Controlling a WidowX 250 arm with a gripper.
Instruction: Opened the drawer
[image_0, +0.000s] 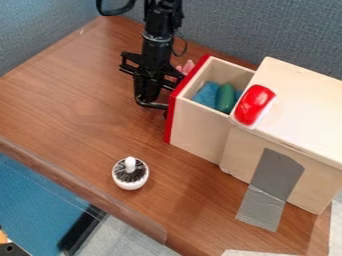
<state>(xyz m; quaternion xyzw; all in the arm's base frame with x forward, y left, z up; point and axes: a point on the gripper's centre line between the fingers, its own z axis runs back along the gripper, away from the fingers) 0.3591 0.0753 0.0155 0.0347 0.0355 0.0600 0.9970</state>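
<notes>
Brown bench (73, 110); the drawer (199, 126) juts open from its cabinet (304, 115), red front (171, 117) just right of the pincer (152, 97), slide axis running lower right; clenched or released, cannot tell

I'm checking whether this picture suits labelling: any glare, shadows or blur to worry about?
Camera view: a bright highlight on the red object on the box top; soft sheen on the brown table; the whole picture slightly soft, so the round white item's dark bristles partly run together.
</notes>
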